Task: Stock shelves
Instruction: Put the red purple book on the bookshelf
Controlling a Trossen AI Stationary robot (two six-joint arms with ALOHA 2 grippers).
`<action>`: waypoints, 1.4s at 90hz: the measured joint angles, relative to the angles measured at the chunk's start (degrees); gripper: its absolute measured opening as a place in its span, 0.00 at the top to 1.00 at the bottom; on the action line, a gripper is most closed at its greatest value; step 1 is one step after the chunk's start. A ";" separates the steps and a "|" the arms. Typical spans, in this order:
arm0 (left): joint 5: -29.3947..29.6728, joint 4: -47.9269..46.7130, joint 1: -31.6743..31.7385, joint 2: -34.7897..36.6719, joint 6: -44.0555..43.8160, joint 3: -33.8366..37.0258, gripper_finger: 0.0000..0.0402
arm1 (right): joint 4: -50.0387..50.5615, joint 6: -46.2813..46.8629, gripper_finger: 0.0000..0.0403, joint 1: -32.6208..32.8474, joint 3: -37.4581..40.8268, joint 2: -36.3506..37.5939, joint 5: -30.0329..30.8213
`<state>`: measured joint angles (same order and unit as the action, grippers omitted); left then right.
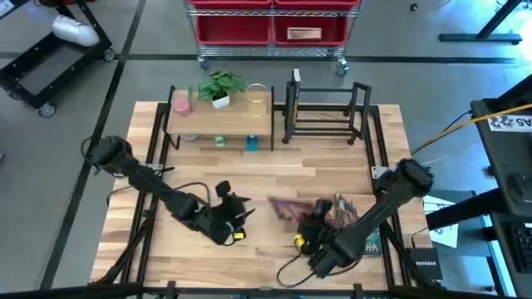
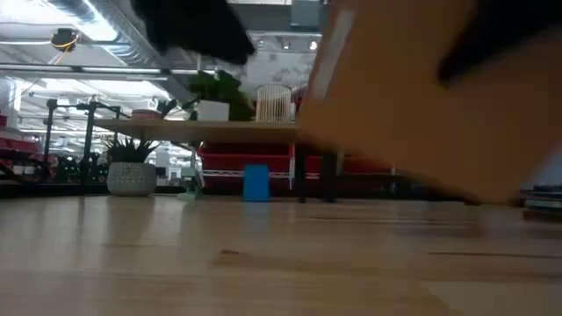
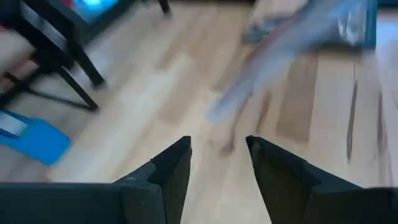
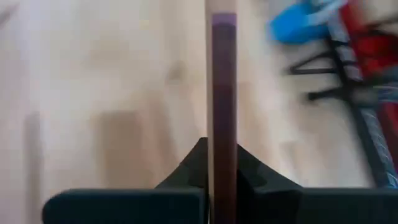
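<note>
The right pincer (image 1: pixel 306 226) was clamped on a thin book (image 4: pixel 224 93), holding it edge-up just above the bench (image 1: pixel 332 166) near its front. The left pincer (image 1: pixel 242 208) hung close by, its fingers (image 3: pixel 171 168) parted with nothing between them. At the back of the bench stood the wood-topped shelf (image 1: pixel 220 124) carrying a small plant (image 1: pixel 220 85), and the black book rack (image 1: pixel 326 112) just beside it.

Robotics lab or workshop: exposed ceiling ducts (image 2: pixel 97 22), wheeled cart with red bins (image 1: pixel 273 29), grey floor (image 1: pixel 150 41).
</note>
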<state>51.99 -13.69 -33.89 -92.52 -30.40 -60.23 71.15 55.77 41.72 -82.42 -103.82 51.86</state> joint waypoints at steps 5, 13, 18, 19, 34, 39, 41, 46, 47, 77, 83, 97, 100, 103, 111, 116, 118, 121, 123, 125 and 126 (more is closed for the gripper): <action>1.65 -0.33 -1.13 -0.35 -0.41 0.09 0.62 | 4.93 5.50 1.00 -1.17 -0.02 3.61 4.90; 3.16 -0.97 -2.41 -0.63 -2.25 0.11 0.62 | 11.98 15.69 1.00 -3.57 0.80 10.25 12.69; 4.08 -0.94 -2.86 -0.94 -2.60 0.04 0.62 | 16.02 21.86 1.00 -5.83 1.94 14.91 15.83; 4.13 -0.95 -2.95 -1.03 -2.59 0.04 0.62 | 16.54 22.78 1.00 -6.38 2.23 15.91 16.34; 4.51 -0.78 -3.30 -1.06 -2.24 0.00 0.62 | 14.77 32.06 1.00 -15.65 8.66 30.28 25.58; 4.46 -0.87 -3.30 -1.10 -2.13 0.02 0.62 | 11.43 32.50 1.00 -19.60 10.92 34.58 26.90; 4.49 -0.92 -3.29 -1.11 -2.13 0.02 0.62 | 9.85 32.41 1.00 -21.25 11.86 35.95 27.10; 4.65 -0.90 -3.25 -1.11 -2.16 0.00 0.62 | 5.28 30.92 1.00 -25.58 14.29 38.66 26.80; 4.67 -0.90 -3.23 -1.11 -2.17 0.00 0.62 | 4.22 30.37 1.00 -26.39 14.78 39.07 26.63; 5.66 -0.85 -2.75 -1.11 -1.22 0.00 0.62 | -53.18 -16.83 0.99 -50.35 30.08 38.54 0.42; 5.75 -0.78 -2.75 -1.09 -1.06 -0.02 0.62 | -55.22 -17.43 0.99 -54.33 30.34 37.31 -1.51; 5.73 -0.82 -2.77 -1.06 -1.08 -0.04 0.62 | -56.05 -17.15 0.99 -59.72 30.41 33.18 -3.00; 5.73 -0.82 -2.75 -1.06 -1.13 -0.04 0.62 | -57.13 -17.20 0.99 -60.47 30.41 32.16 -4.17; 5.73 -0.83 -2.61 -1.06 -1.15 -0.04 0.62 | -58.16 -17.23 0.99 -61.19 30.41 31.01 -4.84; 5.73 -0.86 -2.49 -1.06 -1.27 -0.04 0.62 | -59.98 -17.55 0.99 -62.54 30.41 27.69 -5.02; 5.73 -0.88 -2.47 -1.06 -1.28 -0.04 0.62 | -60.99 -18.27 0.99 -63.15 30.41 25.76 -5.03; 5.73 -0.88 -2.47 -1.06 -1.28 -0.04 0.62 | -61.04 -18.34 0.99 -63.44 30.41 25.19 -5.02; 5.73 -0.88 -2.48 -1.06 -1.28 -0.04 0.62 | -61.07 -18.31 0.99 -63.75 30.41 24.38 -4.92; 5.73 -0.86 -2.49 -1.06 -1.28 -0.04 0.62 | -61.14 -18.16 0.99 -63.92 30.41 23.91 -4.90; 5.73 -0.88 -2.49 -1.06 -1.28 -0.04 0.62 | -61.22 -17.78 0.99 -64.22 30.41 23.46 -4.94; 5.73 -0.88 -2.49 -1.06 -1.28 -0.04 0.62 | -61.25 -17.53 0.99 -64.32 30.41 23.25 -4.95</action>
<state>57.71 -14.57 -36.38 -93.58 -31.68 -60.27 9.90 38.24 -22.60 -52.01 -80.57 46.92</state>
